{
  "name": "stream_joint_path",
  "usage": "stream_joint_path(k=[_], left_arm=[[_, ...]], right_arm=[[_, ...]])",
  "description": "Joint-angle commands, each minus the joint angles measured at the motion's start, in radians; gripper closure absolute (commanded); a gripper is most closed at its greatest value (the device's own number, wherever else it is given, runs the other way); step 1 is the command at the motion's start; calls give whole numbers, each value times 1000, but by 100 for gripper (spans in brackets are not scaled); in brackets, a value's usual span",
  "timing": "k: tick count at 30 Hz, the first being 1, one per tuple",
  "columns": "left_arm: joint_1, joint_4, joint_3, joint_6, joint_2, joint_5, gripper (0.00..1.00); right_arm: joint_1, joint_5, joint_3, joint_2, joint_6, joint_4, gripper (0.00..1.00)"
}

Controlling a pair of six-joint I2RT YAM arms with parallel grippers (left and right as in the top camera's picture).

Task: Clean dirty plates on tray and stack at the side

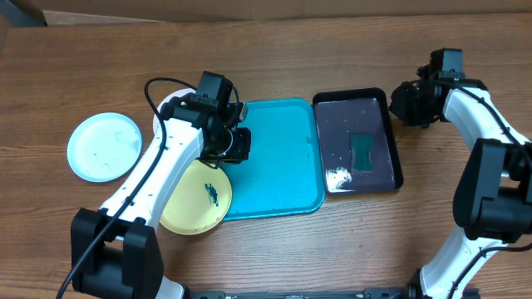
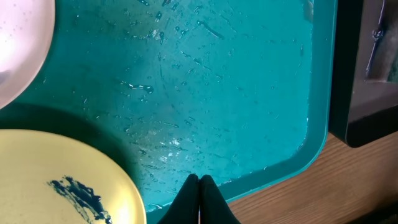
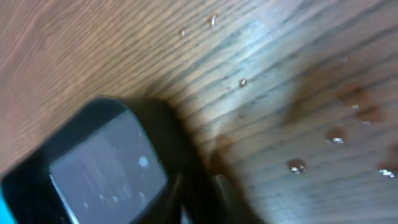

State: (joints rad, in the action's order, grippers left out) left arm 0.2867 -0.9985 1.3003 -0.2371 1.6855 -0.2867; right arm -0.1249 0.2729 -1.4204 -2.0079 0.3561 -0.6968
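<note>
The teal tray (image 1: 278,158) lies mid-table and fills the left wrist view (image 2: 217,93). The yellow plate (image 1: 195,199), with a dark smear, overlaps the tray's front left corner; it also shows in the left wrist view (image 2: 62,186). The white plate (image 1: 166,106) sits at the tray's back left, mostly under my left arm, its edge in the left wrist view (image 2: 18,43). The pale mint plate (image 1: 104,147) lies on the table at far left. My left gripper (image 1: 237,145) (image 2: 199,186) is shut and empty over the tray's left part. My right gripper (image 1: 411,101) (image 3: 208,199) is slightly open, blurred.
A black tray (image 1: 357,141) with a green sponge (image 1: 363,152) and some water lies right of the teal tray; its corner shows in the right wrist view (image 3: 99,162) and its side in the left wrist view (image 2: 367,62). Water drops (image 3: 295,165) dot the wood.
</note>
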Motion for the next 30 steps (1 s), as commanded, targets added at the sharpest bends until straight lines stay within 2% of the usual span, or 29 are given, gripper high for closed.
stream_joint_path(k=[1,3,5,10,14,18,21,23,25,26,30], left_arm=[[2,-6,-8,-14,-19,11,94],[2,-10,-8,-14,-19,33,89],[2,-15,-8,-14,-19,65,74],[-4,-17,-8,-51,-19,170,64],[-52,-10,-7,-112,-19,251,48],[-166,-6,0,-111,-19,248,48],[-270,-24,0,-111,-19,229,55],[-340,-70,0,-101,-19,215,58],[-405,-125,0,-86,-19,216,57],[-440,-154,0,-73,-20,214,57],[-571,-220,-29,-12,-69,98,56]], right_arm=[[-23,21,-133,30,-61,-98,61],[-30,20,-216,52,-108,-209,46],[-31,21,-289,75,-144,-325,39],[16,21,-354,124,-196,-522,34],[91,20,-346,125,-201,-604,33],[178,14,-327,124,-201,-615,31],[236,7,-317,124,-201,-616,27],[274,5,-308,124,-201,-616,20],[301,5,-302,124,-201,-615,4],[315,5,-301,124,-201,-616,0],[346,5,-301,124,-201,-613,0]])
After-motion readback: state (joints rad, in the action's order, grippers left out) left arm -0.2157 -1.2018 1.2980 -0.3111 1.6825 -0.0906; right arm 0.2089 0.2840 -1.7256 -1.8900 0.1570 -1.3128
